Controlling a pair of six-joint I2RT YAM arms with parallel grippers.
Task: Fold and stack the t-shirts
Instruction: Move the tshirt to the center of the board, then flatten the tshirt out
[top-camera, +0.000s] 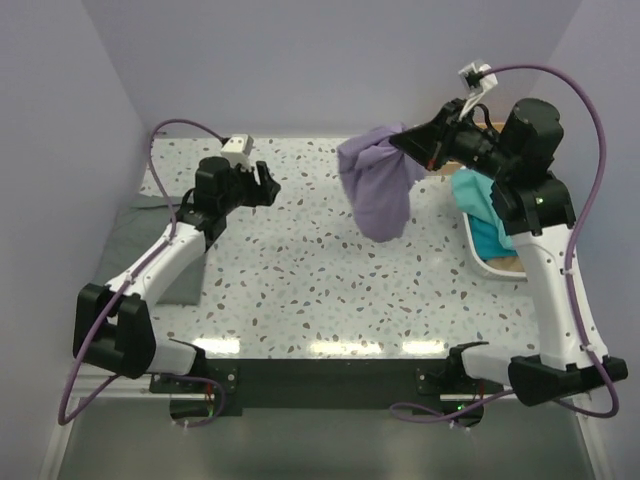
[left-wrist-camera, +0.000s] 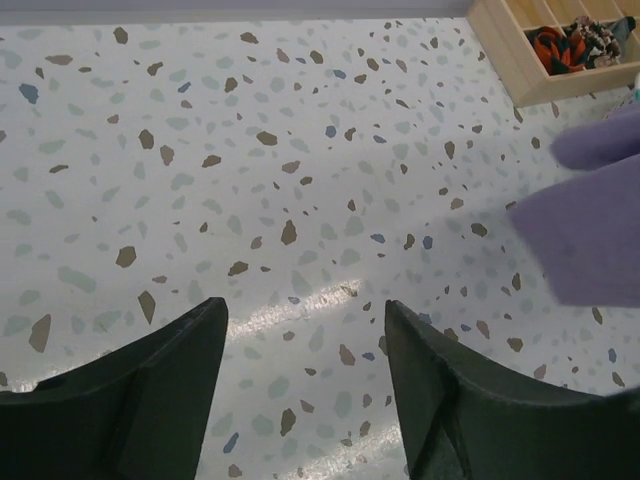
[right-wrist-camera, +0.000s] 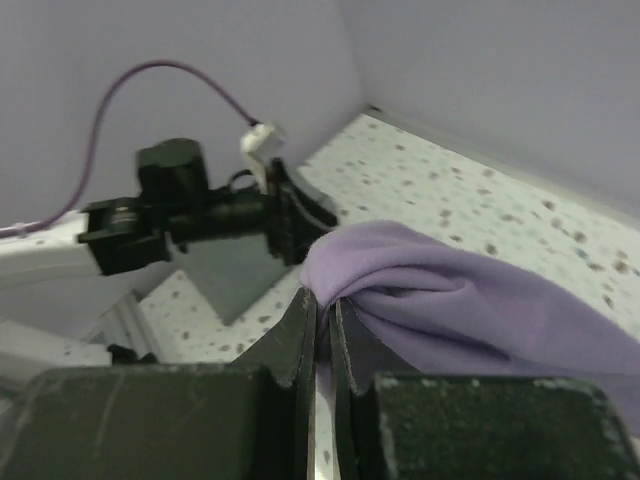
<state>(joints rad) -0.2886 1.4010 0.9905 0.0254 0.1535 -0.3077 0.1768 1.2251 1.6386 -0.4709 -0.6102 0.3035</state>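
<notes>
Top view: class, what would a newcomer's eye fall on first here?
The purple shirt hangs bunched in mid-air just right of the middle, pinched in the shut right gripper. Next comes the teal cloth in the white basket at the right edge. A grey shirt lies at the left edge, and the left gripper is open and empty.

Your top camera looks down from high up, behind the left arm (top-camera: 160, 265) and the right arm (top-camera: 545, 250), so you see the whole table (top-camera: 300, 290) from far away. Your left wrist camera sits close over the table and looks down past the left fingers (left-wrist-camera: 130, 400). Your right wrist camera looks sideways across the table, past the right fingers (right-wrist-camera: 292, 345), toward the left arm. All three views show the purple shirt (top-camera: 380, 190).
</notes>
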